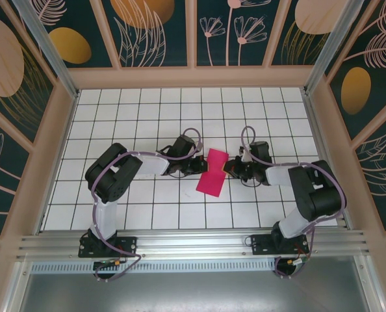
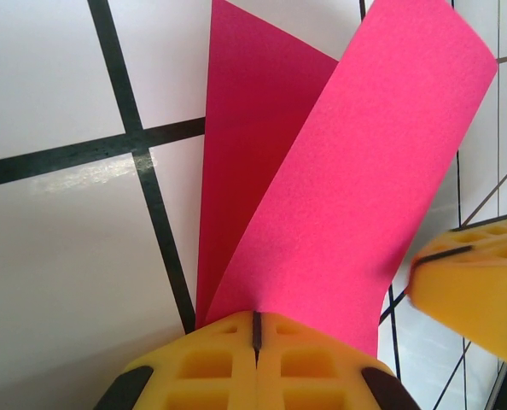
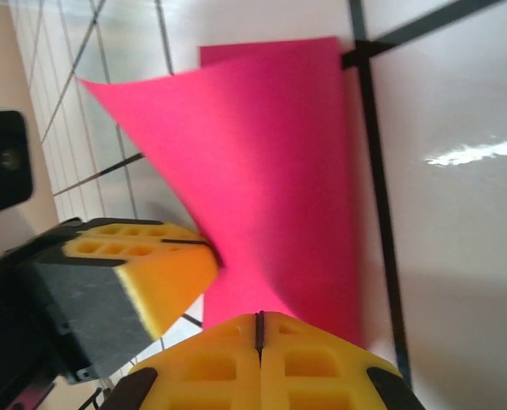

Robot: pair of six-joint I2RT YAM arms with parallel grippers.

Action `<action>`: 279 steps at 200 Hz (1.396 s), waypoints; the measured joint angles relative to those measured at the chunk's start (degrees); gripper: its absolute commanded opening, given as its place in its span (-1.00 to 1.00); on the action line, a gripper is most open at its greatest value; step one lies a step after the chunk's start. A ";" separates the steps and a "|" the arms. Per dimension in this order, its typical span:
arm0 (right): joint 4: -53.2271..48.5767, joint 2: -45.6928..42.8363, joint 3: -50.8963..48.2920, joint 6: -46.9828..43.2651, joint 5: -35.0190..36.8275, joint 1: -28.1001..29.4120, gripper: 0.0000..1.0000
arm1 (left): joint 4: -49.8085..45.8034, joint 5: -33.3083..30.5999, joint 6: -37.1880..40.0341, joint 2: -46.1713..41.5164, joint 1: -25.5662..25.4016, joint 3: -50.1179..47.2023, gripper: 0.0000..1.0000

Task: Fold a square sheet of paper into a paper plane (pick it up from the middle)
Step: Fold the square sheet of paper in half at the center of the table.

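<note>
At the near edge a ribbed aluminium rail [image 1: 193,244] carries the bases of the left arm [image 1: 115,175] and the right arm [image 1: 313,188]. Past it lies the desk [image 1: 115,110], glossy white tiles ruled by dark grout lines, with streaks of glare in both wrist views. Both arms reach inward to the middle of the desk, where the square sheet of paper [image 1: 212,172] sits between them, magenta-pink and bent across its width. The left jaws are closed, their yellow pads [image 2: 219,367] pinching one edge of the sheet [image 2: 356,171]; the right jaws are likewise closed, yellow pads [image 3: 211,367] clamped on the paper [image 3: 262,179]. One part lies flat on the tiles and the other curves up off it. The gripped edges are hidden inside the pads, and the raised flap covers part of the flat layer. Wooden-framed walls [image 1: 160,32] of dark teal panels with pale leaf and flower shapes close the desk in.
</note>
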 measured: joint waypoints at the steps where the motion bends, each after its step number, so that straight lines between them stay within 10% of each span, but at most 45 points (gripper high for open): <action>1: 0.02 0.11 0.00 0.00 0.00 0.00 -1.00 | 0.00 0.00 0.00 0.00 0.00 0.00 -1.00; 279: -0.39 7.50 6.49 -4.46 -4.48 -5.62 -1.00 | -0.90 -0.35 0.48 0.00 -0.11 0.46 -1.00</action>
